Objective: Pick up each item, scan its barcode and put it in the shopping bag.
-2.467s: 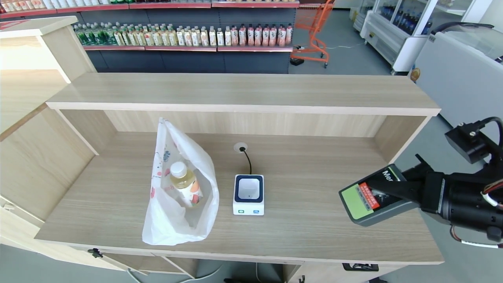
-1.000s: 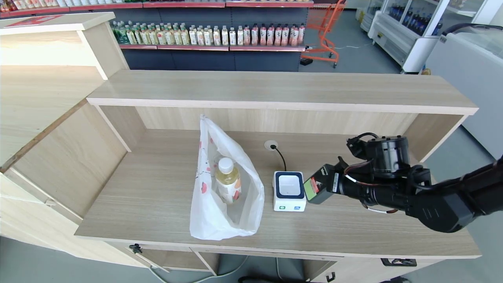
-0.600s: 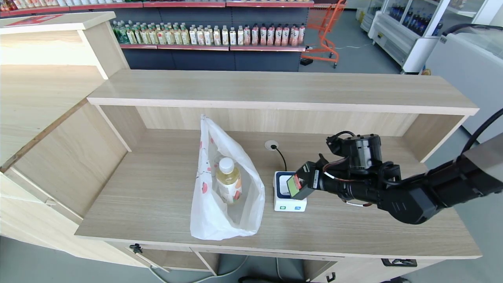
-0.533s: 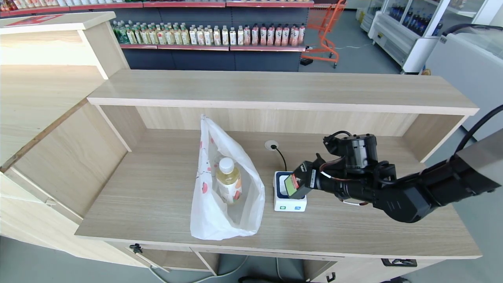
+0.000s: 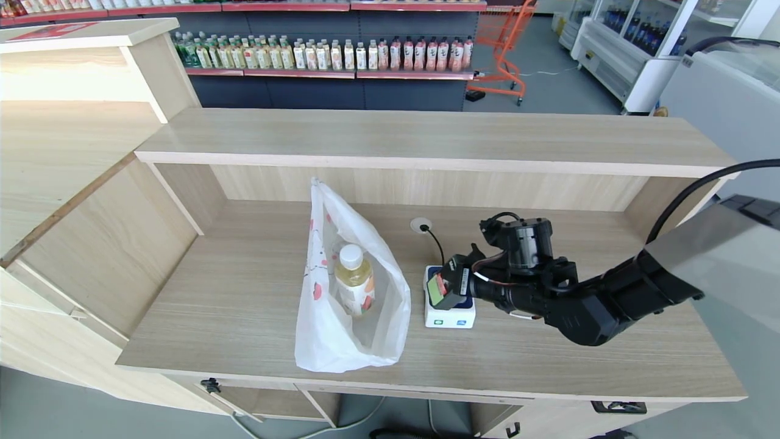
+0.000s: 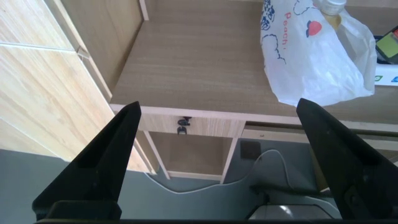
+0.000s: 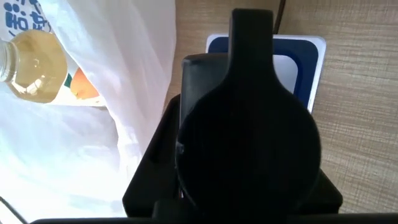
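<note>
Desk [image 5: 231,286] of pale wood carries a white shopping bag [image 5: 323,332] standing open near its front edge. Left end effector [image 6: 217,106] hangs released, fingers spread, out past the desk's front edge. Barcode scanner [image 5: 450,317] sits just right of the bag. A drink bottle [image 5: 353,280] with a white cap stands upright inside the bag. A dark box [image 5: 436,291] with a green and red label hangs just over the scanner's window, clenched in the right end effector [image 5: 454,281].
</note>
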`<state>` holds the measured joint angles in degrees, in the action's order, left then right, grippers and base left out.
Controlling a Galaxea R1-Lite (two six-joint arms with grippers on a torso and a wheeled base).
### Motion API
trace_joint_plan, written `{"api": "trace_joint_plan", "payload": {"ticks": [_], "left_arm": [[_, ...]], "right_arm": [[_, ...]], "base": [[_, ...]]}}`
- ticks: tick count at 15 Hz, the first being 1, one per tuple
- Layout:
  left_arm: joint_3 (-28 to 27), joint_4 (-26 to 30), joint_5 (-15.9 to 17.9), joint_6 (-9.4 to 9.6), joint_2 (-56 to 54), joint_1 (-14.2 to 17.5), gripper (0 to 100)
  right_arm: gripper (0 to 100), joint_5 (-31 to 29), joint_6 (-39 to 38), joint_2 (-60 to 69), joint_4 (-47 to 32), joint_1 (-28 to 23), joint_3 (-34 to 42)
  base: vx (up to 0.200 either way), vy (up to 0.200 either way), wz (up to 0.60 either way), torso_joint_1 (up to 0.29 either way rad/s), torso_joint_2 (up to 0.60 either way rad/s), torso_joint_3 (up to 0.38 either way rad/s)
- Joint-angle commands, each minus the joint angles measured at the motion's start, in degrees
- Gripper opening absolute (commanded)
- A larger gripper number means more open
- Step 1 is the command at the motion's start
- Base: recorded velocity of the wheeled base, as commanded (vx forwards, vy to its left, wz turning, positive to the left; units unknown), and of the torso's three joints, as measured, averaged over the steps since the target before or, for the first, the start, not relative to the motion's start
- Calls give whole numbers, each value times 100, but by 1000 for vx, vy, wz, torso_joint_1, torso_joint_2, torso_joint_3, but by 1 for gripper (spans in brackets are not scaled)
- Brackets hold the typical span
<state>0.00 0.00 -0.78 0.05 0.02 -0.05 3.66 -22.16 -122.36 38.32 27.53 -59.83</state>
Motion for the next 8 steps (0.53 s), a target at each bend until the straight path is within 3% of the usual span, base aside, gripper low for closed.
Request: {"api": "trace_joint_plan", "payload": {"ticks": [1, 8], "left_arm": [[0, 0, -1, 4, -2, 5, 100], [0, 0, -1, -5, -2, -4, 100]], "right_arm": [[0, -5, 1, -148, -8, 7, -2], [0, 3, -25, -87, 44, 16, -37]], "base": [[0, 0, 0, 0, 0, 0], [0, 0, 0, 0, 0, 0]]}}
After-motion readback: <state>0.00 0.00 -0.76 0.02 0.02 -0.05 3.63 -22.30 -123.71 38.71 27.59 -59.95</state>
